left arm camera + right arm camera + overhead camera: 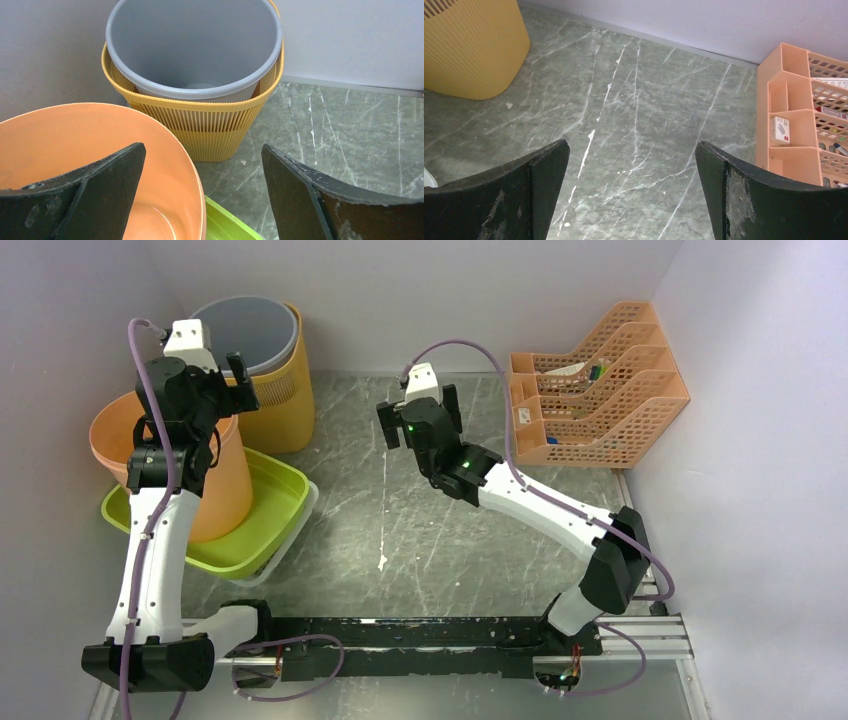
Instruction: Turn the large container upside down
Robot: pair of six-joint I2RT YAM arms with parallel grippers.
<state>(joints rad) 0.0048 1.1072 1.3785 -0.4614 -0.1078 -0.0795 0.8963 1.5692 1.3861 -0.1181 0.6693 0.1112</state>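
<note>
Grey marbled worktop [400, 500] is being taken up along its left side by stacked ware. The large orange container [225, 485] is being carried upright, mouth up, in a lime green tray [275, 505] at the left edge. Just behind it, a yellow slatted basket [290, 405] is being filled by a grey bin [245, 330] nested inside, and the far side of the container is being crowded by the pair. A peach file rack [600, 390] is being kept at the far right, well apart. The left gripper [202, 150] is being held over the container's right rim with fingers spread wide, one above the interior and one outside; contact cannot be told. The right gripper [631, 145] is being held above open worktop near the middle, fingers likewise spread wide.
</note>
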